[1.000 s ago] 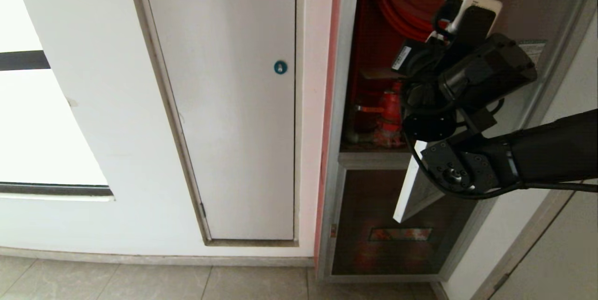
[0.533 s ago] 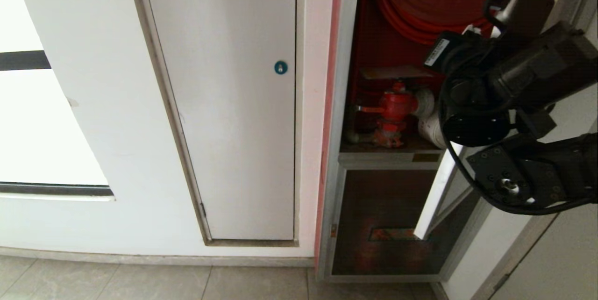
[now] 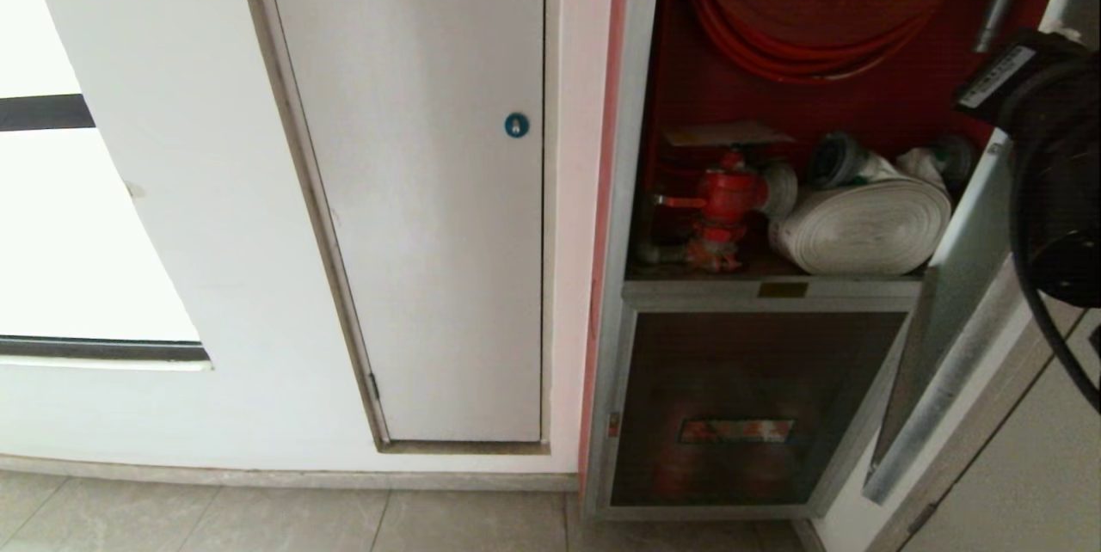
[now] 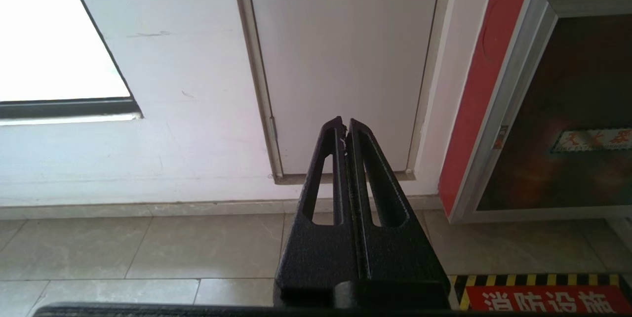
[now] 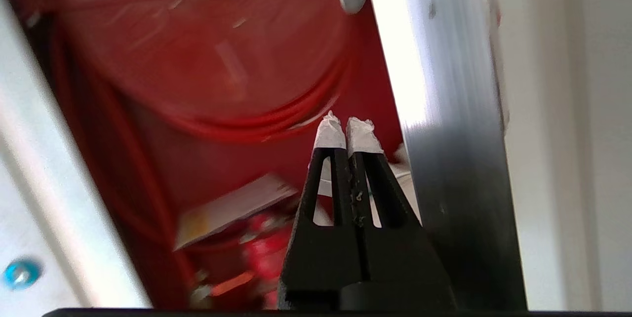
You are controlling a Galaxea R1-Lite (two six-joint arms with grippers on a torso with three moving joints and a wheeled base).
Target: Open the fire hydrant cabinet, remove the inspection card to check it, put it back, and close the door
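The fire hydrant cabinet (image 3: 636,191) stands open, red inside, with the hose reel (image 3: 817,2) above. The tan inspection card (image 3: 727,135) lies flat on top of the red valve (image 3: 727,195), next to the white rolled hose (image 3: 864,225). The door (image 3: 950,311) is swung far out to the right and I see it edge-on. My right gripper (image 5: 348,132) is shut and empty, its white-taped tips close beside the door's metal frame (image 5: 444,109) and pointing into the cabinet, above the card (image 5: 232,208). My left gripper (image 4: 344,124) is shut and parked low, facing the wall.
A plain white panel with a blue round lock (image 3: 514,125) sits left of the cabinet. Below the cabinet shelf is a smaller dark glass panel with a reddish label (image 3: 740,430). My right arm (image 3: 1058,191) fills the right edge of the head view. Tiled floor (image 3: 258,518) runs along the wall.
My right arm has swept to the right, almost out of the head view. The door has swung wider with it, uncovering the valve, the card and the white hose.
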